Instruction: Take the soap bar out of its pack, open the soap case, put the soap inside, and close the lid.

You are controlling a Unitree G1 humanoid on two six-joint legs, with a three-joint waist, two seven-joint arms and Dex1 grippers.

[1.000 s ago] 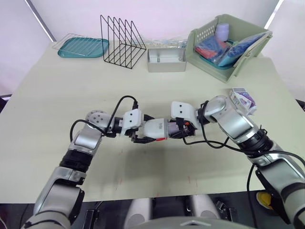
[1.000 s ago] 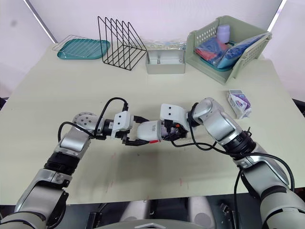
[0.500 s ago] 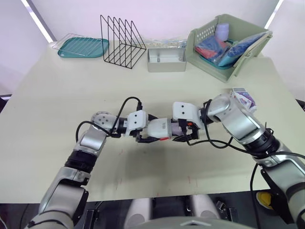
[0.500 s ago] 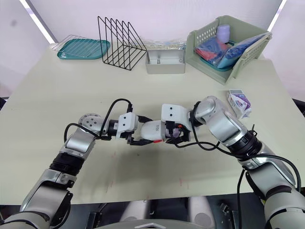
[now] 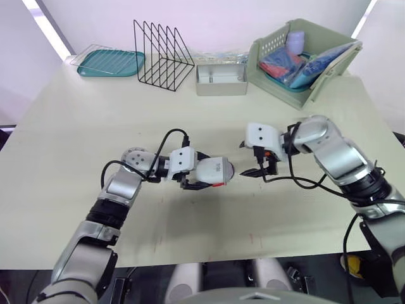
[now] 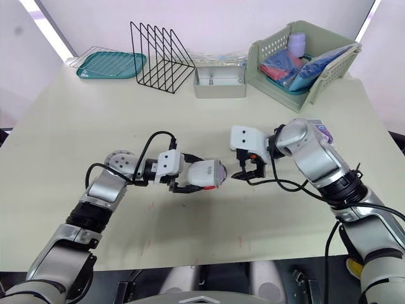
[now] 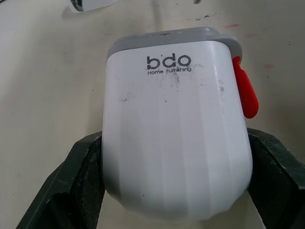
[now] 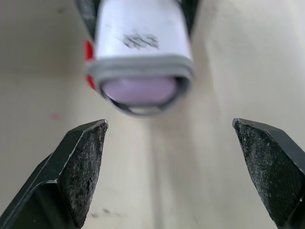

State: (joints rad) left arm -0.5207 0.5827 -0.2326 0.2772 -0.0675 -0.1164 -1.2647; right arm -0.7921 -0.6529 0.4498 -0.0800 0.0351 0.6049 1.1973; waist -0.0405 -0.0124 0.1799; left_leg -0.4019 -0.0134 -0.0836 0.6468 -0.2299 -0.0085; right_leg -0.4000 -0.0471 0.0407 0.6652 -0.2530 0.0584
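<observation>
A: What is on the table (image 5: 76,126), counted?

B: One soap case (image 5: 212,171), white with a grey rim and a red tab, lying on its side near the middle. One lavender soap (image 8: 138,90), inside the case at the grey-rimmed end. One soap pack (image 6: 323,132) out on the robot's right. Along the far edge stand one teal tray (image 5: 107,62), one black wire rack (image 5: 161,54), one metal tin (image 5: 220,79) and one green basket (image 5: 304,57).

A: Anything hard to make out?

B: The soap pack is mostly hidden behind the right arm; a purple corner is all that shows. The basket holds several packets and a pale cup, piled so that I cannot count the packets. Most of the soap is hidden by the case's white shell, but nothing covers the grey-rimmed end.

A: And the jaws?

B: The left gripper (image 5: 193,174) clamps the case across its width, one black finger (image 7: 81,181) pressed on each side near the closed end. The right gripper (image 5: 245,160) stands wide apart, holding nothing, its fingers (image 8: 81,162) facing the case's grey end from just beside it, not touching
</observation>
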